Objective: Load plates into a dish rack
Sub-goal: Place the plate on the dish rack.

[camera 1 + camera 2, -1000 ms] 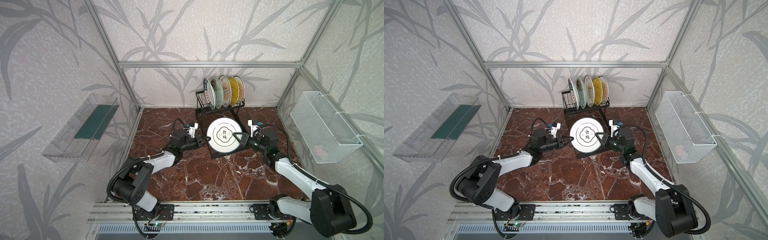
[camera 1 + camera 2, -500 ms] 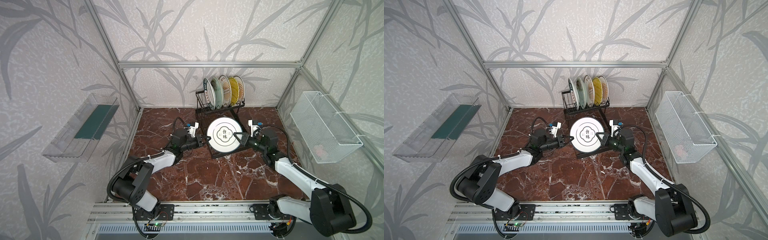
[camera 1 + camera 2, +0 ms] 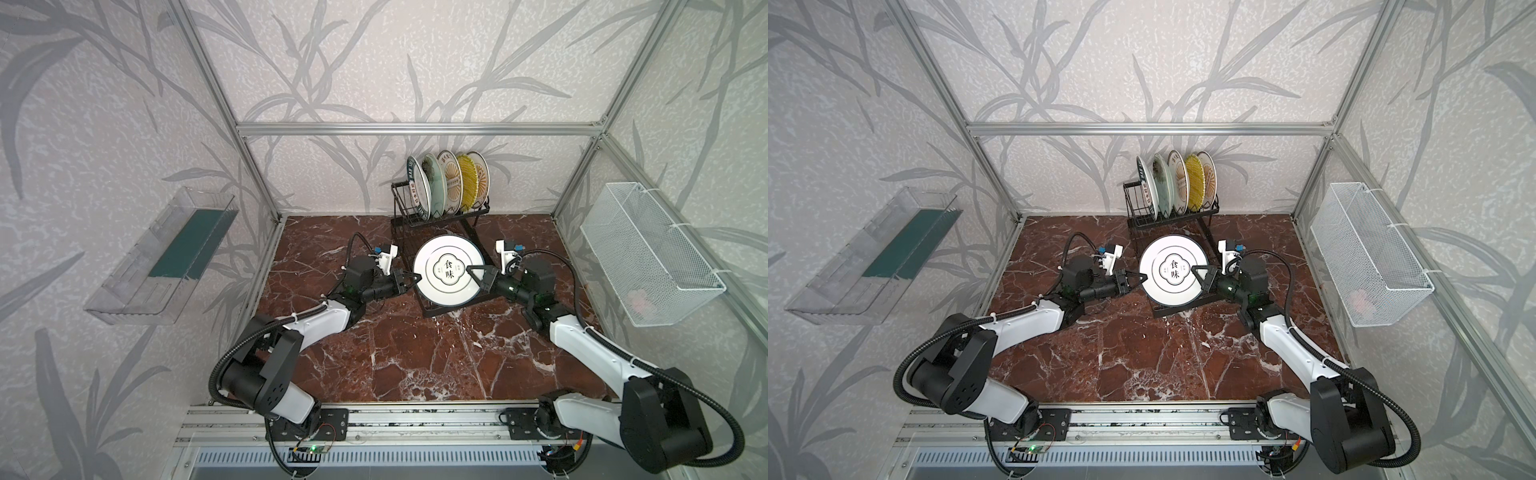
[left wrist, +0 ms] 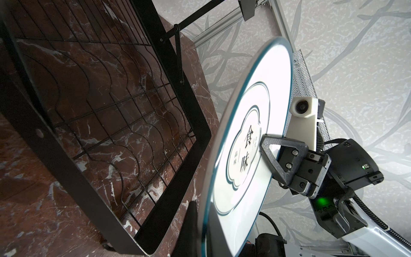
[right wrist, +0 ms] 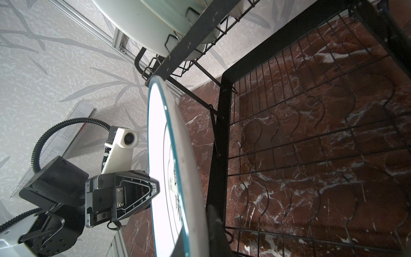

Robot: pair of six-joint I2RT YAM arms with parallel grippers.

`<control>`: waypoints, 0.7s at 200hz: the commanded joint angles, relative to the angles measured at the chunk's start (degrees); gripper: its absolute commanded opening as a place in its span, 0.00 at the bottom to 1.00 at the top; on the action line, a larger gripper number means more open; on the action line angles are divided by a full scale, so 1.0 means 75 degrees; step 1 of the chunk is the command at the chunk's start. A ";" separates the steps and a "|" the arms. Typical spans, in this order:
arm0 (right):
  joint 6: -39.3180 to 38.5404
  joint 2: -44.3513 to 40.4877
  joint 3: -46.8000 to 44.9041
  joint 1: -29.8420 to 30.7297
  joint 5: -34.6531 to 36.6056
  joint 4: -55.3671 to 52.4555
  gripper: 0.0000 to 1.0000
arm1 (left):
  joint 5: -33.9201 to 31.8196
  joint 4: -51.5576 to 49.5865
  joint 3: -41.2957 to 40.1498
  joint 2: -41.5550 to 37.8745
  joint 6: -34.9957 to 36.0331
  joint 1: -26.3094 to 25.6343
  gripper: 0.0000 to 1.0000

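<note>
Emblem plate hangs face-up between the two arms in both top views, over the flat grid base of the rack. The left gripper is clamped on its left rim and the right gripper on the opposite rim. Five plates already stand on edge in the slotted section just beyond it, in a row running left to right. The only bare bars show at the row's left end, so the free slot lies away from the robot and a little to its left, on the left arm's side (my reading). Being round, the plate has no long axis; what counts is its face, which points up, where the slot wants it on edge. The left wrist view shows the plate held clear of the grid, with the right gripper pinching the rim, one finger across the white face. The left arm's own lower finger sits dark under the near rim. The right wrist view shows the plate almost edge-on and the left gripper closed on the far rim. The racked plates sit above and beyond; whether the held rim touches the slotted section's front bar I cannot tell.
</note>
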 commanded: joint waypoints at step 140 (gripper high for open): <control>-0.0586 -0.0712 0.0217 0.0102 0.0179 -0.0438 0.00 | -0.1153 -0.1959 0.0405 -0.1088 0.1024 -0.0016 0.43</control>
